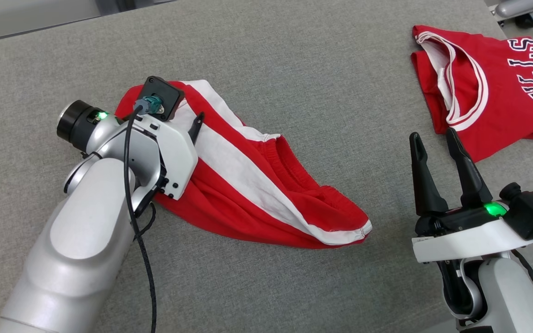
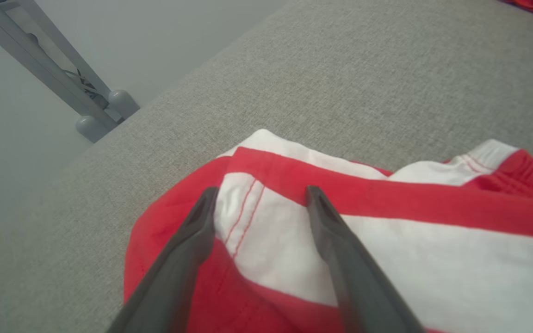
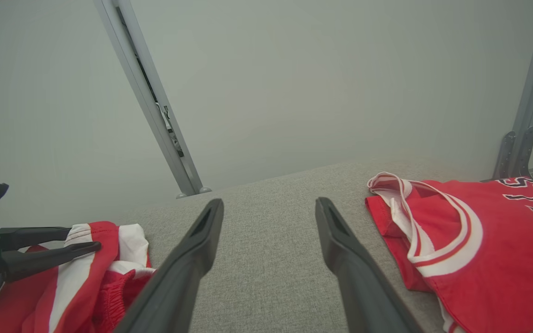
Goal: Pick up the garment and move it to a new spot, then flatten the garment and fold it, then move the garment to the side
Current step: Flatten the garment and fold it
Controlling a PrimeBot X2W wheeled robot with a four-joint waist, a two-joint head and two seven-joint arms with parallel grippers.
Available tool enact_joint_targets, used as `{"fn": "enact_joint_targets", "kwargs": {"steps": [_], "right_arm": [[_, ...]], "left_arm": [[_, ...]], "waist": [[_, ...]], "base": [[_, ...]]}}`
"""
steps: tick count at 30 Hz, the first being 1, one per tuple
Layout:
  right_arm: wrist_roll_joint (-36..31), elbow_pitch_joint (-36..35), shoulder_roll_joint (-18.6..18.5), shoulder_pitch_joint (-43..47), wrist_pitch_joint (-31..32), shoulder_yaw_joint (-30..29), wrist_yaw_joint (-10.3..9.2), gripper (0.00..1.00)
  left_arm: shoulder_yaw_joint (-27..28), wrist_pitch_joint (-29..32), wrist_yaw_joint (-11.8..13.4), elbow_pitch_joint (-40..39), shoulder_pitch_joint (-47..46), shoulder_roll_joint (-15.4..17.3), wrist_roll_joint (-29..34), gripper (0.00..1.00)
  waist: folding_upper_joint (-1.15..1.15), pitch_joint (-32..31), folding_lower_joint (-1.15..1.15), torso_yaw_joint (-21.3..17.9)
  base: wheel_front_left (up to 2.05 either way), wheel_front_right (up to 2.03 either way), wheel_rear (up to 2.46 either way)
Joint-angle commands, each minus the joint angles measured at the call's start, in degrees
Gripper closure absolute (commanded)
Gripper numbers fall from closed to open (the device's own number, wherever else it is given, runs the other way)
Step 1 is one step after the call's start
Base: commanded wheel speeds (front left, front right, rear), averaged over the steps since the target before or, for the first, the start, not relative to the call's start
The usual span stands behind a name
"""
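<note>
My left gripper (image 2: pixel 259 194), fingers apart, low over the red-and-white shorts (image 1: pixel 257 194), crumpled on the grey table (image 1: pixel 322 69); my right gripper (image 1: pixel 433 136), also spread, empty, near the red jersey (image 1: pixel 488 92)

Three cams: head high, two wrists low.
Head looks down on bench (image 1: pixel 294 55); left wrist close over shorts (image 2: pixel 387 240); right wrist skims bench toward wall (image 3: pixel 294 69); all share shorts, head and right share jersey (image 1: pixel 502 115).
</note>
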Motion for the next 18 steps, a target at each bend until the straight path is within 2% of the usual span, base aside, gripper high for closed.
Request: {"fn": "enact_joint_targets", "kwargs": {"steps": [1,2,3,11,14,18], "right_arm": [[-0.28,0.16,0.05,0.25,-0.23,-0.13,0.03,0.0],[-0.27,0.16,0.05,0.11,-0.23,-0.09,0.02,0.0],[-0.31,0.14,0.06,0.01,-0.23,-0.04,0.02,0.0],[-0.91,0.73,-0.08,0.25,-0.23,-0.62,0.03,0.0],[-1.21,0.96,-0.19,0.23,-0.23,-0.56,0.02,0.0],[-1.42,1.19,-0.36,-0.28,-0.23,-0.12,0.02,0.0]], "left_arm": [[-0.1,0.14,-0.12,0.21,-1.2,-0.02,-0.34,0.38],[-0.3,0.1,-0.13,0.36,-1.42,-0.12,-0.46,0.67],[-0.43,-0.16,-0.13,0.39,-1.58,-0.19,-0.73,1.0],[0.95,-4.1,1.67,0.54,-1.11,-1.01,-2.25,1.0],[3.58,-6.36,2.93,0.16,-0.44,-2.32,-5.12,1.0],[7.11,-10.07,4.94,-0.94,-0.63,-1.95,-7.34,1.0]], "waist": [[0.0,0.04,0.0,0.15],[0.0,0.09,0.0,0.27],[0.0,0.12,0.0,0.37],[0.0,-0.91,0.0,1.67],[0.0,-2.33,0.0,2.35],[0.0,-4.46,0.0,3.16]], "base": [[0.0,0.0,0.0],[0.0,0.0,0.0],[0.0,0.0,0.0],[0.0,0.0,0.0],[0.0,0.0,0.0],[0.0,0.0,0.0]]}}
